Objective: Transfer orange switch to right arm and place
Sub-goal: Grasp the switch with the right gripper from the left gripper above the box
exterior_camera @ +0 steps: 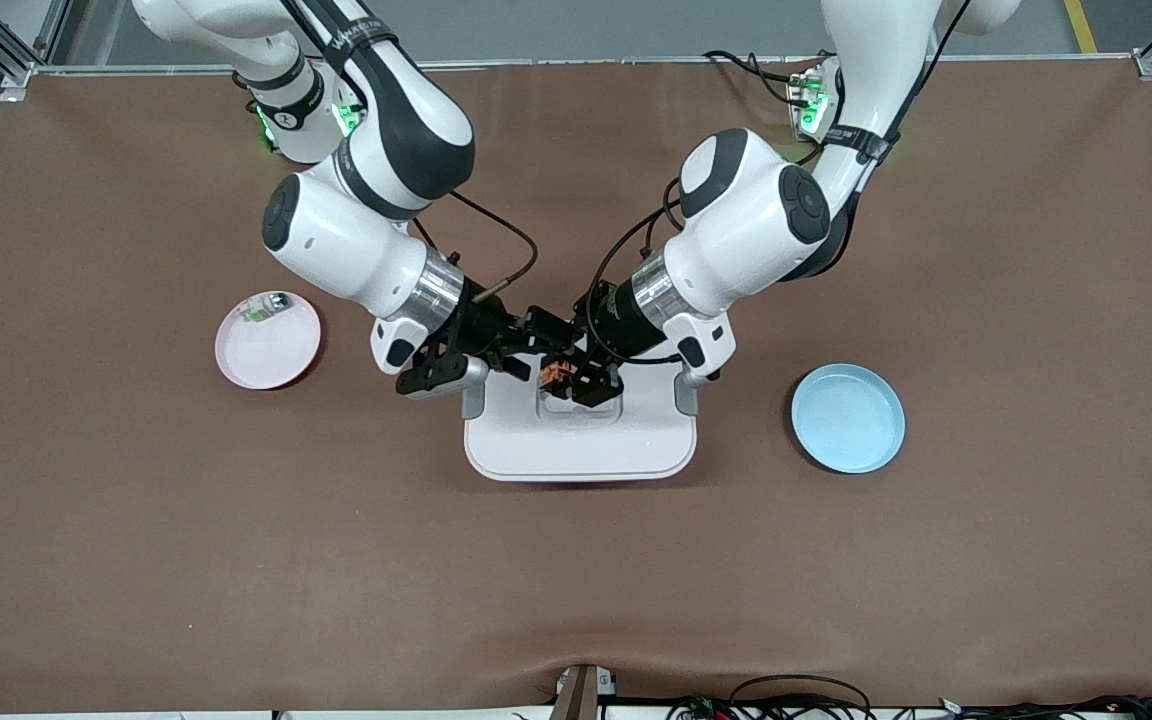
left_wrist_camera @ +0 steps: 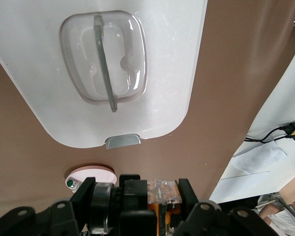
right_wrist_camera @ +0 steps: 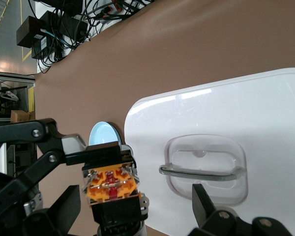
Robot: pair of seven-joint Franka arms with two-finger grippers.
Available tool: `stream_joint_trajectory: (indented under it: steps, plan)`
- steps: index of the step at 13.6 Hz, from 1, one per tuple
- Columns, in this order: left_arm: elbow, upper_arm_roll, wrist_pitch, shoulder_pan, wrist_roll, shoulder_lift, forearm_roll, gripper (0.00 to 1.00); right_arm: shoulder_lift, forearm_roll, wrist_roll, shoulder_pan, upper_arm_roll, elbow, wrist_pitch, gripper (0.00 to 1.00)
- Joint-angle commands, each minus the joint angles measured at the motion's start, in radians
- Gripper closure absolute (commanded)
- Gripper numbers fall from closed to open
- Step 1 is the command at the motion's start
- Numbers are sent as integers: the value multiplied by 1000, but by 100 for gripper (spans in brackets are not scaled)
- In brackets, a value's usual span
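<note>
The orange switch [exterior_camera: 557, 373], a small black block with a bright orange face, hangs in the air over the white tray [exterior_camera: 576, 450]. My left gripper [exterior_camera: 578, 379] is shut on it. In the left wrist view the switch [left_wrist_camera: 164, 194] sits clamped in the left gripper [left_wrist_camera: 137, 189], with a silver ring and a black body beside its orange part. My right gripper [exterior_camera: 546, 350] faces it, open. In the right wrist view the switch [right_wrist_camera: 110, 182] lies in the wide gap of the right gripper [right_wrist_camera: 135, 199], whose fingers [right_wrist_camera: 69, 206] stand apart from the switch.
The white tray has a clear recessed handle [right_wrist_camera: 201, 169] and metal clips at its ends. A pink plate [exterior_camera: 281, 350] holding a small whitish-green part [exterior_camera: 261, 308] lies toward the right arm's end. A blue plate [exterior_camera: 848, 417] lies toward the left arm's end.
</note>
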Motion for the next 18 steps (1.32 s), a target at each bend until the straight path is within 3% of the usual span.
stream_joint_trajectory:
  steps: [1,6,8,12,18]
  plan:
    - [19,9,9,-11,-33,9,25,72,14,27,3,9,-9,38,0,0]
    - [17,9,9,-11,-33,9,26,72,25,42,4,9,-9,64,-3,1]
    - [19,9,9,-10,-33,9,26,72,28,44,3,9,-9,65,-1,23]
    - [17,10,9,-10,-33,9,26,72,30,45,3,21,-11,67,0,100]
    - [19,10,7,-10,-32,9,36,71,36,64,16,26,-11,73,-1,100]
